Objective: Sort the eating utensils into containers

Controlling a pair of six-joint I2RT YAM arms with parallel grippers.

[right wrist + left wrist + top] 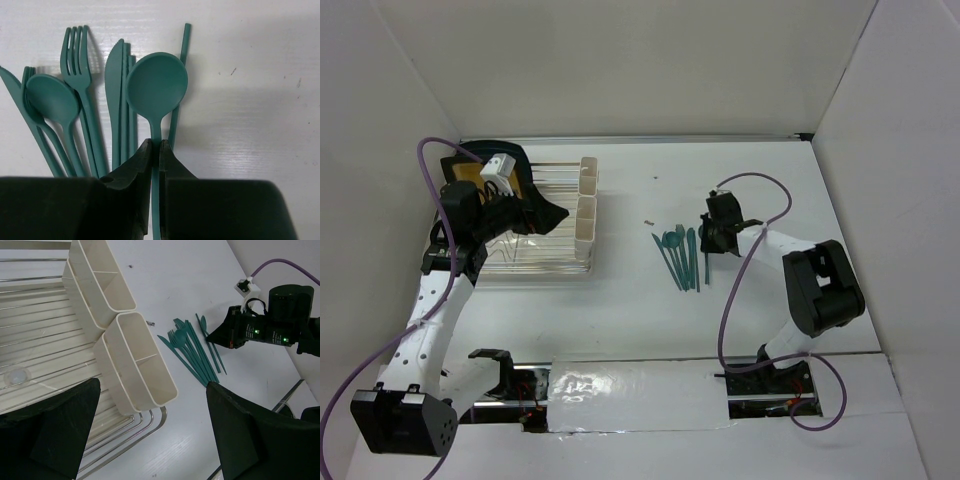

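Right of centre on the table [620,320], a loose fan of teal utensils [678,256]: forks, knives and spoons side by side, heads toward the far side. Just right of that fan, the right claw [156,147]. Pinches tight on the thin handle of one spoon [156,90], bowl out in front, overlapping the chopstick [115,75] beside it. Cannot tell whether lifted off the table or lying on it. Further left in the wrist view, a fork [77,50] and a second spoon.

Over at the left, a wire rack [520,268] with a dark, orange-centred plate [470,172] at its far end. Above the rack, the left claw [152,390]. Hangs spread wide, gripping nothing. Along the rack's right edge, two cream containers [140,360] in a row, near to far, each split into two compartments, well apart from the utensils.
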